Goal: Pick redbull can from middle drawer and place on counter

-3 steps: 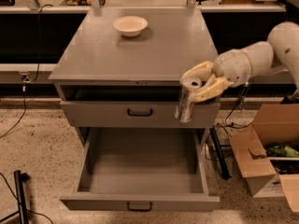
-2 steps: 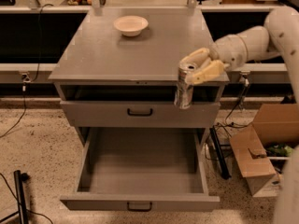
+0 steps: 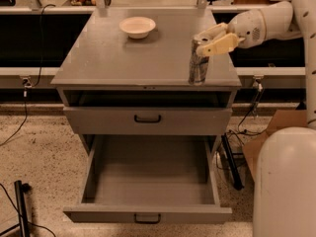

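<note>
Silver-grey metal: in the camera view we are seeing the redbull can (image 3: 198,65) upright over the table's (image 3: 123,58) front right corner, the pincer (image 3: 202,43) pinching its top. We are judging it light, slick and dentable, so gripping mid-body seems safer.

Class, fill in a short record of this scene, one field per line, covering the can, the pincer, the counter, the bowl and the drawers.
redbull can: upright at the counter's front right; whether it touches the top, cannot tell
pincer: shut on the can's top, reaching in from the right
counter: flat grey top, white bowl near its back
middle drawer: pulled out, no can inside
upper drawer front: pushed in, black handle, above the open drawer
</note>
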You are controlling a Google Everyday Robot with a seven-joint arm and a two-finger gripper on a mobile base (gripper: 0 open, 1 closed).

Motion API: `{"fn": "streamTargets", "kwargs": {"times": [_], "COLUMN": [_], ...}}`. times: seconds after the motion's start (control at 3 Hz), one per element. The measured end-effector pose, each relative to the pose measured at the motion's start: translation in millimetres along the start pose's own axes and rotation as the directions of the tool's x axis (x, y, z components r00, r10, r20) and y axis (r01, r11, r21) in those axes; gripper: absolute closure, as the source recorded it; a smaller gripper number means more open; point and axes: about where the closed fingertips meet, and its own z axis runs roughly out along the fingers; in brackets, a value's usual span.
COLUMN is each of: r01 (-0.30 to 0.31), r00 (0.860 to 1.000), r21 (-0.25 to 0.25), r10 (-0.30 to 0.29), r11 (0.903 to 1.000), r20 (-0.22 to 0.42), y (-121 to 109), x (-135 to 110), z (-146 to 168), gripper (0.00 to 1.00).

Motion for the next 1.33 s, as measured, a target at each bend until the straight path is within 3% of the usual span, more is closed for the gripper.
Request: {"fn": "streamTargets", "kwargs": {"times": [0.33, 0.67, 1.0, 1.33], "r01": [0.03, 0.028, 0.0, -0.011], "r00": [0.999, 0.999, 1.0, 0.999], "r21": [0.056, 0.07, 0.092, 0.165], "r10": [-0.032, -0.031, 0.0, 0.018], "r11": [0.9979, 0.9972, 0.9958, 0.9863], "r20": [0.024, 0.035, 0.006, -0.04], "y": [-9, -15, -21, -36], "x": [-17, -19, -22, -23], "z": [-11, -7, 1, 4], "gripper": [1.0, 1.0, 1.0, 1.0]}}
